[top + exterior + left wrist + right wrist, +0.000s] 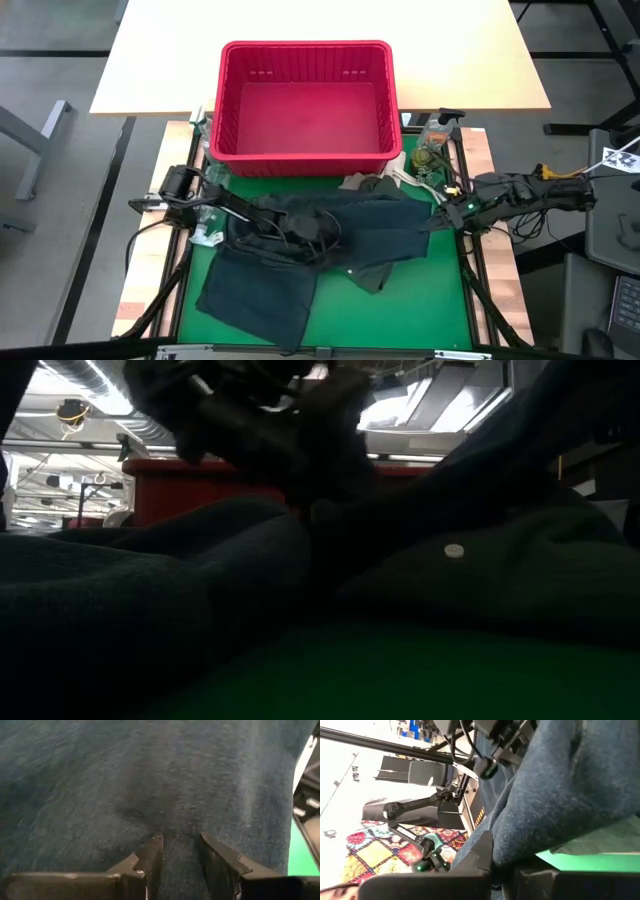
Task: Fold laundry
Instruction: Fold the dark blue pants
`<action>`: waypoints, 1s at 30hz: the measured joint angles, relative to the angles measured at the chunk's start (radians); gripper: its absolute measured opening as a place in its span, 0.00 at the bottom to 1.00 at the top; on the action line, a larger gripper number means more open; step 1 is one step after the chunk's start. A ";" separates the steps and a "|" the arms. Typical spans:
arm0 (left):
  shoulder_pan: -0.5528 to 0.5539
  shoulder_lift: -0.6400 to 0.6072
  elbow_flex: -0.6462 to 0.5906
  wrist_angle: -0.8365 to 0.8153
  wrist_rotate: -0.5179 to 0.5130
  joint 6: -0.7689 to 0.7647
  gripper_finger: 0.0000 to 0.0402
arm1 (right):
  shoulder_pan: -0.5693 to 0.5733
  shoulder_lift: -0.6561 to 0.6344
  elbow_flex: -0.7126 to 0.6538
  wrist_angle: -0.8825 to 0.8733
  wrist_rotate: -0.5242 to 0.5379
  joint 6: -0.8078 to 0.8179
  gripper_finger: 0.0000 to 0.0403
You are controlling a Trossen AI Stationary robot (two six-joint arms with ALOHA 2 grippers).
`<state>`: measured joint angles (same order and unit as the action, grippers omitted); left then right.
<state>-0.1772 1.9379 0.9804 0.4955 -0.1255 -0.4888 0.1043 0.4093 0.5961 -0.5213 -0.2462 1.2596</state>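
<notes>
Jeans (300, 245) pinched by both hands show no readable label.

A lab or workshop: exposed ceiling ducts (110, 422) and bare concrete floor (60, 130).

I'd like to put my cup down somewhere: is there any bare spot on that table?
The green mat is bare along its near edge, right of the jeans. The red basket is empty inside. The middle is crowded: jeans, an olive shirt and both arms. The corner with the bottle is cluttered.
</notes>
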 joint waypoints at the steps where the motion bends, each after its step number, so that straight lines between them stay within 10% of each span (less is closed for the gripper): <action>1: 0.000 0.007 0.021 -0.023 0.011 0.020 0.30 | 0.000 -0.003 0.000 -0.001 0.002 0.001 0.02; 18: 0.000 -0.257 0.117 -0.560 0.035 0.080 0.30 | 0.001 0.073 0.000 0.143 0.166 -0.028 0.02; 30: 0.018 -0.149 0.116 -0.639 -0.106 0.073 0.30 | 0.000 0.373 0.000 0.575 0.158 -0.213 0.02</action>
<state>-0.1591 1.7886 1.0969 -0.1433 -0.2312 -0.4160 0.1043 0.7823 0.5964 0.0533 -0.0879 1.0466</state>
